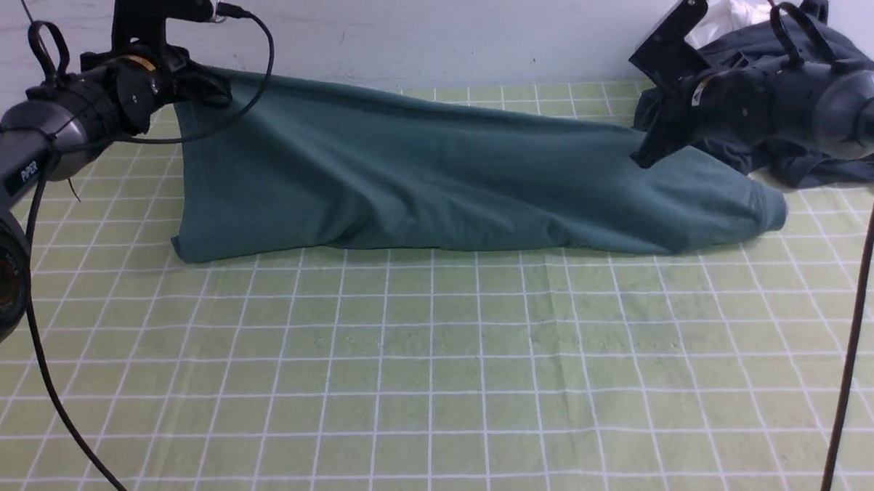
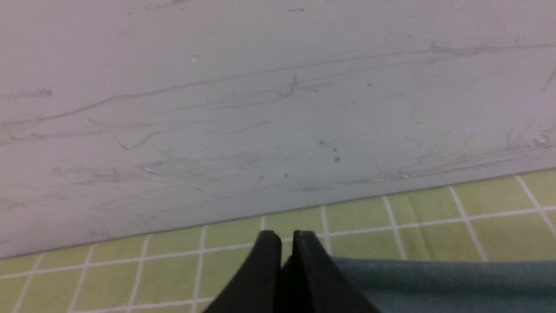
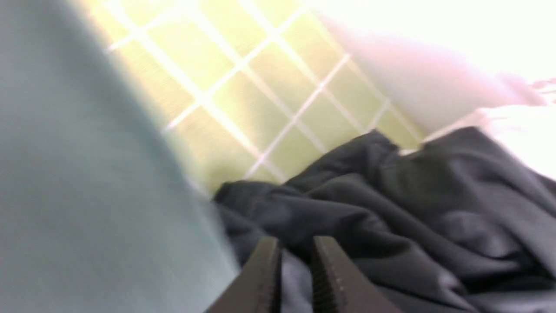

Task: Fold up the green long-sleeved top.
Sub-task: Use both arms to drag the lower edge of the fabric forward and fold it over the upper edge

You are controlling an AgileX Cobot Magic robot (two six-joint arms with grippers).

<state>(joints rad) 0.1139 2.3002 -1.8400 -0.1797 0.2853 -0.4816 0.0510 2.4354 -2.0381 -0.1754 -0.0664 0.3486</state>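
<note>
The green long-sleeved top is stretched across the far side of the checked table. Its left end hangs lifted from my left gripper, and its right end lies bunched on the cloth. In the left wrist view the left gripper has its jaws pressed together, with the top's fabric running off beside one finger. My right gripper hovers at the top's far right part. In the right wrist view the right gripper shows a narrow gap with nothing in it, and the green top lies beside it.
A dark charcoal garment lies heaped at the back right behind my right arm, also seen as the dark garment under the right jaws. A white cloth sits on it. The wall stands close behind the table's far edge.
</note>
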